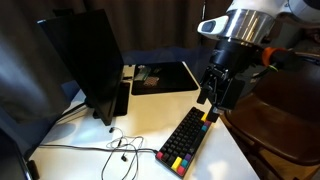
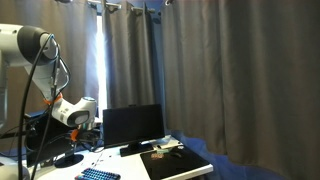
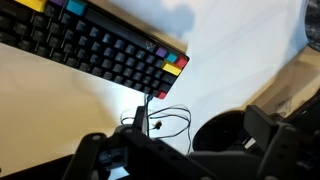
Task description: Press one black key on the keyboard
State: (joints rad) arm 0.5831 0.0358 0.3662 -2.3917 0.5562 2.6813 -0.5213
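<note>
Your hand (image 1: 217, 104) hangs above the compact black keyboard with coloured end keys (image 1: 185, 140), lower middle of frame on the white surface (image 1: 60, 150). It's spread open, gripping nothing.

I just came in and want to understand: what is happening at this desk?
A robot arm is working over a white desk. Its gripper hangs above the far end of a black keyboard and seems not to touch any key yet. The gripper is open. A monitor, a dark mat and a loose cable are nearby.
</note>
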